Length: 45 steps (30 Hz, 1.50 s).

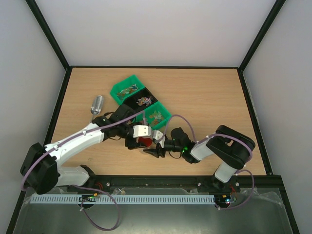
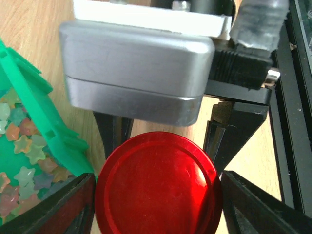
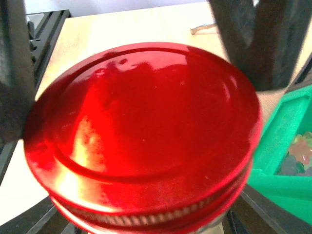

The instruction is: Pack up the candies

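Green tray (image 2: 45, 124) w/ candies (image 2: 23, 163) by lid (image 2: 158, 187)

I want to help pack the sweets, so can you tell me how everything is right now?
Red lid, sitting on its jar.
Left end effector, shut on the red lid.
Right end effector, shut on the jar below.
Trays, open, candies loose inside.
Metal scoop, lying down, nobody holding it.

Glossy red lid (image 2: 158, 185), green trays (image 1: 117, 91) holding pastel star candies (image 2: 35, 152), one black tray (image 1: 135, 96), silver scoop (image 1: 97, 104), pale woodgrain surface (image 1: 204, 97).
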Motion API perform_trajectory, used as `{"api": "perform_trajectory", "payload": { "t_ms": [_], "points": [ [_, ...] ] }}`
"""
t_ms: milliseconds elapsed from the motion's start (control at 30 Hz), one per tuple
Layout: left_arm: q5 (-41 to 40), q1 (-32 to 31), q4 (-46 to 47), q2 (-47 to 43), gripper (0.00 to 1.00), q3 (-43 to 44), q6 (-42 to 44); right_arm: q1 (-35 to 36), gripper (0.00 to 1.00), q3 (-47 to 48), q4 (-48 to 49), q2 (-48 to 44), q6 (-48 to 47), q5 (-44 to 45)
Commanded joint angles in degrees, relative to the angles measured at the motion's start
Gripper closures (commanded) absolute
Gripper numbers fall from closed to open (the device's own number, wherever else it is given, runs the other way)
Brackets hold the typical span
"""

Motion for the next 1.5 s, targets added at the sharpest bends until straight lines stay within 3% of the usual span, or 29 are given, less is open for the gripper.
{"api": "perform_trajectory", "payload": {
  "t_ms": [0, 200, 467, 800, 1000, 1233, 1467],
  "points": [
    [0.95, 3.0, 6.77, -3.14, 0.21, 1.09, -9.4, 0.81, 0.52, 0.49, 0.46, -1.19, 2.62, 1.59],
    [-0.45, 3.45, 7.89, -7.26, 0.13, -1.79, -13.61, 0.87, 0.52, 1.05, 2.45, 0.13, 6.01, 9.97],
    [-4.37, 1.62, 14.2, -7.2, 0.11, -6.32, -18.51, 1.19, 0.51, 2.44, 2.83, 1.27, 8.09, 17.84],
    [-6.86, -2.12, 17.18, -3.85, 0.16, -7.97, -20.16, 1.7, 0.51, 2.97, 2.91, 1.64, 8.95, 20.96],
    [-12.46, -2.18, 19.43, -3.1, 0.18, -8.0, -21.55, 2.2, 0.51, 2.6, 3.11, 1.46, 9.52, 21.0],
    [-12.53, -2.18, 19.89, -2.88, 0.22, -8.31, -21.67, 2.94, 0.52, 2.71, 3.27, 1.69, 9.32, 20.84],
    [-13.38, -2.17, 19.85, -2.34, 0.19, -8.63, -21.08, 3.12, 0.52, 2.8, 3.16, 1.6, 9.04, 20.91]
  ]
}}
